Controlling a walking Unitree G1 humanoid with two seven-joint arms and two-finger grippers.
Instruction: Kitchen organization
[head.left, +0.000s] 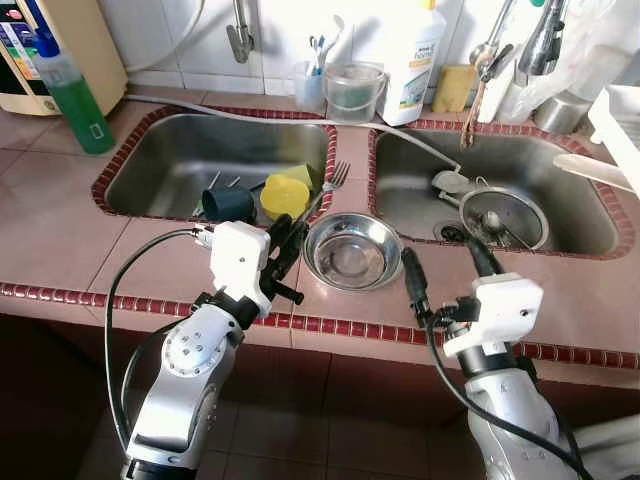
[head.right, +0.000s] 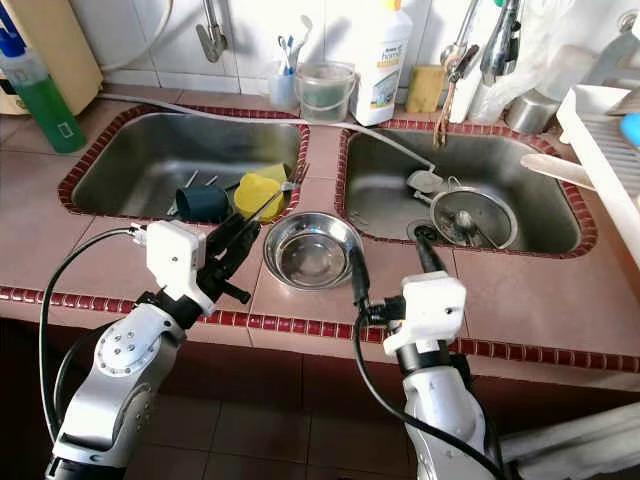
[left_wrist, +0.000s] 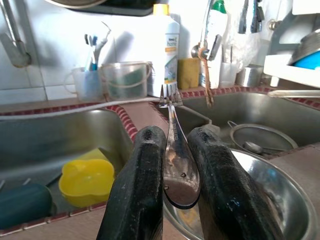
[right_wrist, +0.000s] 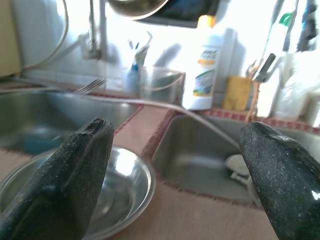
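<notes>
Left gripper (left_wrist: 172, 200): rough black fingers clamping shiny metal fork (left_wrist: 172, 130). Right gripper (head.left: 440, 270): spread wide beside round steel bowl (head.left: 352, 250).

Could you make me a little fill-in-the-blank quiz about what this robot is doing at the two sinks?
1. The left gripper is shut on a ____.
2. The steel bowl sits on the counter between the two ____.
3. The right gripper has its fingers ____.
4. The yellow cup lies in the ____ sink.

Missing words: fork; sinks; open; left
</notes>
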